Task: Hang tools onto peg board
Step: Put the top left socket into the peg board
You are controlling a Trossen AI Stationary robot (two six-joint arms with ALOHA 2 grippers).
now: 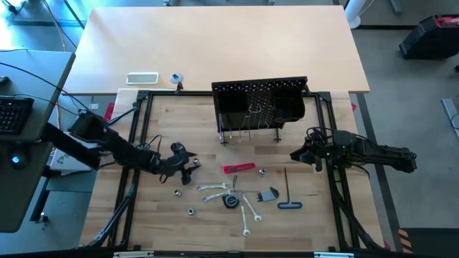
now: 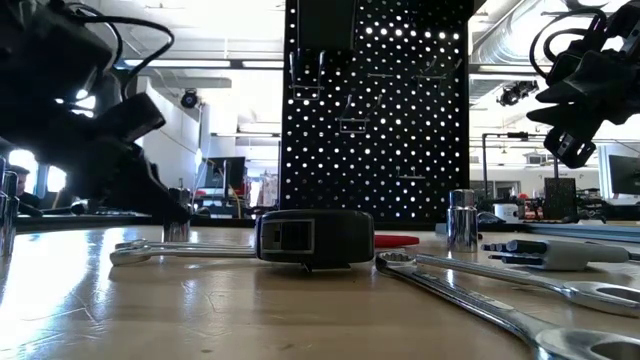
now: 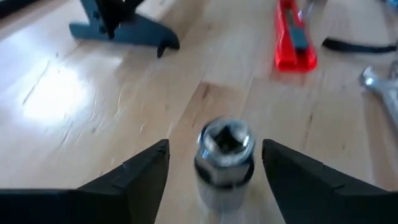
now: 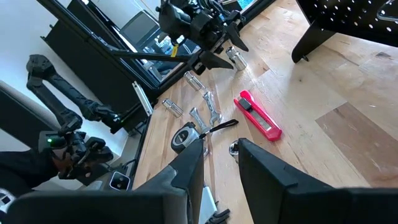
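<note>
Landmark: the peg board (image 1: 259,106), a black perforated metal panel standing upright on short legs at the far side of the wooden work surface.

Nearest the front edge, well short of the board: slim silver wrenches (image 1: 247,215) fanned on the wood beside a black tape measure (image 1: 230,201). Polished steel, rigid and flat, likely slippery. Best pinched across the flat shank mid-length, leaving the ring end free for a peg.

Same band, toward the board's right side: a black L-shaped key (image 1: 287,193) with a blue end. Thin, stiff, light. It could roll or pivot in a loose pinch, so grip the long leg near the bend.

One step closer to the board: a red-handled tool (image 1: 239,168), flat and plastic-bodied, lying roughly opposite the board's middle. Light, and less slick than the steel.

Left of that: the left gripper (image 3: 214,171) is low over the table with its jaws spread wide on either side of a small silver socket (image 3: 224,158). Nothing is clamped; both fingers stand clear of it. The socket is short, cylindrical, smooth chrome and dense for its size. Take it across the round wall, squarely, or it may squirt out.

Off the board's right leg: the right gripper (image 1: 303,153) hovers, jaws partly apart, holding nothing.
</note>
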